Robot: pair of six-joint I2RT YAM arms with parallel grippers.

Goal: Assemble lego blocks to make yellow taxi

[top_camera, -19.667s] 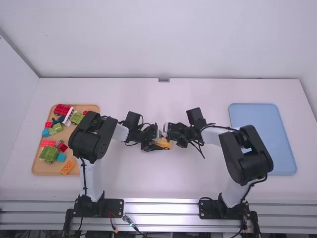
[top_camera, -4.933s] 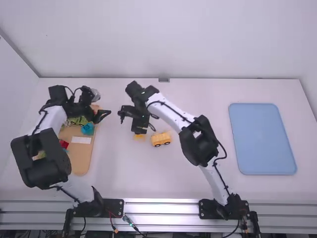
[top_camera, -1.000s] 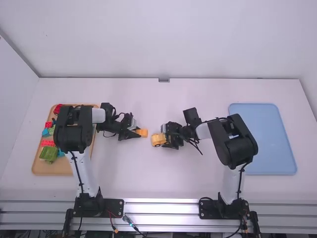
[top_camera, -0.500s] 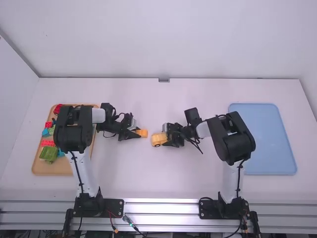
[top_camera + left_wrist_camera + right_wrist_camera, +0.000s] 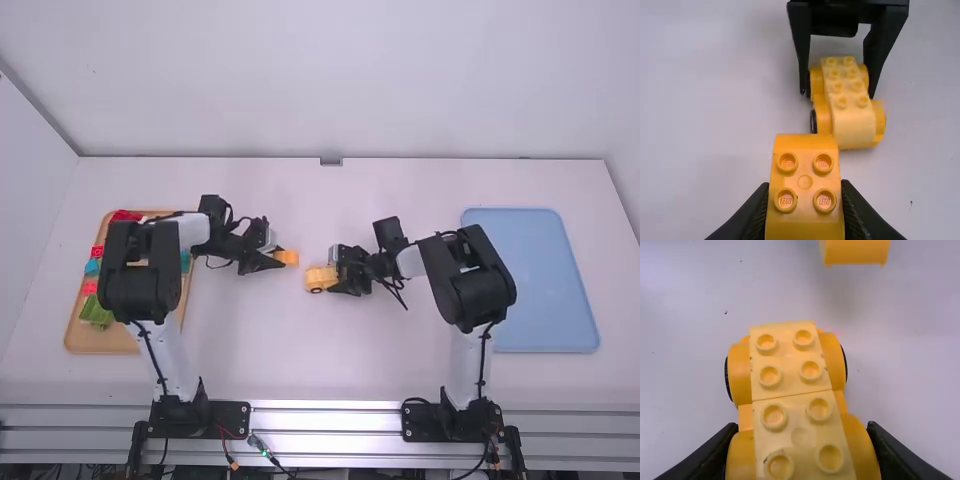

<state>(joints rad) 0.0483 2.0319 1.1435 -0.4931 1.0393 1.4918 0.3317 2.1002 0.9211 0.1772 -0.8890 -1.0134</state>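
Aligning studs [image 5: 818, 410] first is advised. Yellow block [image 5: 805, 185] is clasped in left jaws, wheeled body [image 5: 794, 399] in right jaws, midway between side edges of table [image 5: 400, 370]; block should be squared above body, pressed evenly while body is braced.

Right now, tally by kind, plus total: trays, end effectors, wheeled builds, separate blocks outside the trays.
Trays: 2 (tan tray, blue tray)
End effectors: 2 (left end effector, right end effector)
Wheeled builds: 1 (yellow car build)
Separate blocks outside the trays: 1 (yellow block)
Total: 6
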